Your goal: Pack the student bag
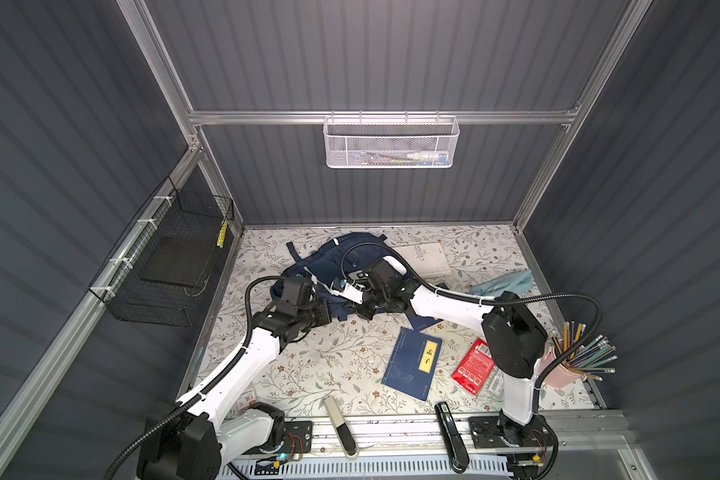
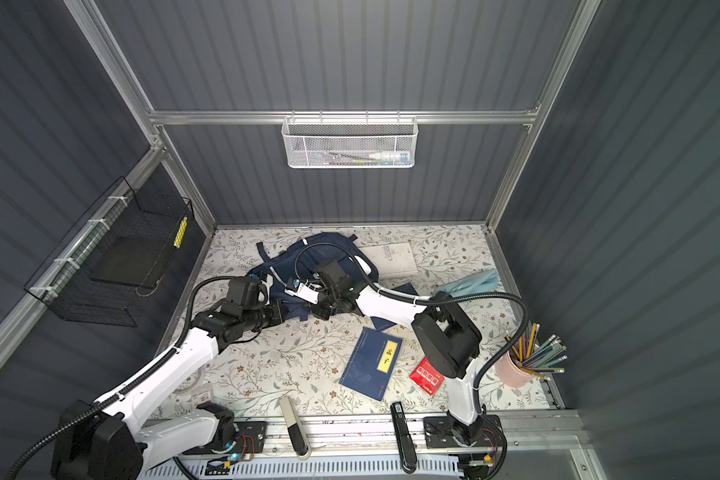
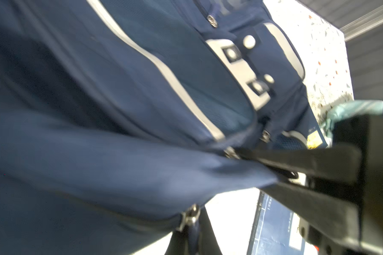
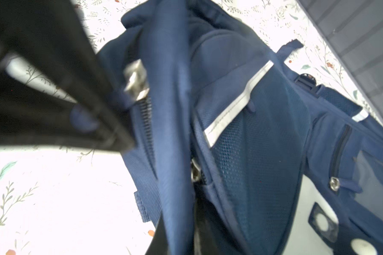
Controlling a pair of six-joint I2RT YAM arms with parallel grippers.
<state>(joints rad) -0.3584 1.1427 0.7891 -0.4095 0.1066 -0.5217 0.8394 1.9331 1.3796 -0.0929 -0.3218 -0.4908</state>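
Observation:
The student bag (image 1: 329, 262) (image 2: 333, 249), navy with white stripes, lies at the back middle of the table. Both grippers meet at its near edge. My left gripper (image 1: 335, 316) (image 3: 190, 220) is shut on a navy zip pull tab; its metal slider (image 3: 191, 215) sits just past the fingers. The right wrist view also shows those fingers (image 4: 106, 123) pinching the tab. My right gripper (image 1: 362, 311) (image 4: 180, 231) is shut on a fold of the bag's fabric beside the zip. The white patch with two dark buttons (image 3: 243, 72) faces up.
A blue book with a yellow label (image 1: 412, 361), a red packet (image 1: 472, 365) and a pink cup of pencils (image 1: 566, 365) are at the front right. A white book (image 1: 427, 257) and pale blue cloth (image 1: 504, 282) lie behind. A black stapler (image 1: 449, 432) rests on the front rail.

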